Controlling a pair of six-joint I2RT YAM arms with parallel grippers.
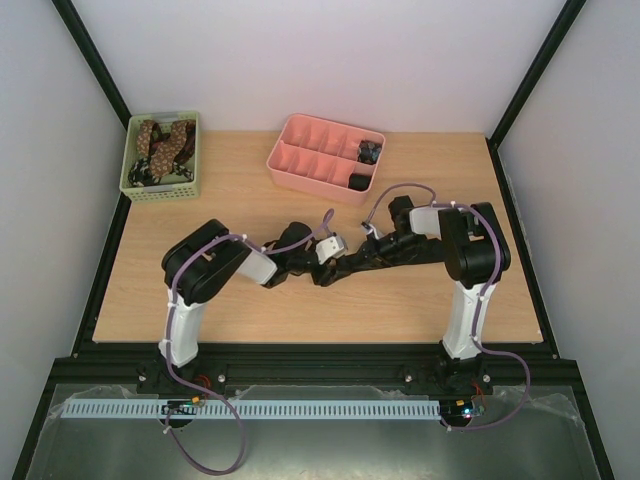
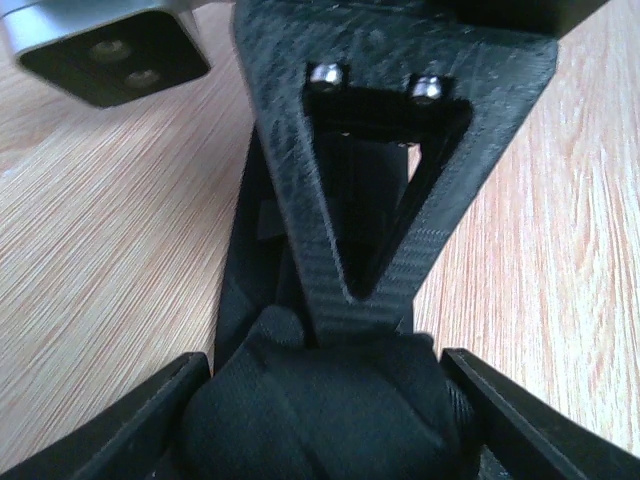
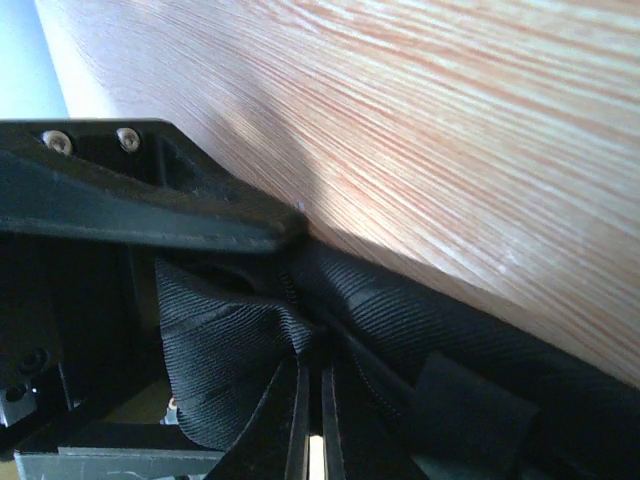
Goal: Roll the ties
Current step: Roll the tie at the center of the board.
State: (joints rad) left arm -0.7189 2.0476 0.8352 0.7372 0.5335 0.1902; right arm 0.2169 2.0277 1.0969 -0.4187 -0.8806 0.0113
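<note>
Both grippers meet at the middle of the table. My left gripper (image 1: 308,264) (image 2: 325,400) is shut round a black tie (image 2: 320,410) rolled into a fat coil, which fills the gap between its two fingers. My right gripper (image 1: 338,266) (image 3: 313,390) comes in from the right. Its fingers are pinched nearly together on a fold of the same black ribbed tie (image 3: 230,360), right against the coil. One of its triangular fingers (image 2: 370,200) stands over the coil in the left wrist view. From above the arms hide most of the tie.
A green basket (image 1: 165,190) at the back left holds brown spotted ties (image 1: 160,142). A pink compartment tray (image 1: 290,172) at the back centre holds two dark rolled coils (image 1: 369,151) (image 1: 358,182) at its right end. Purple cables loop over both arms.
</note>
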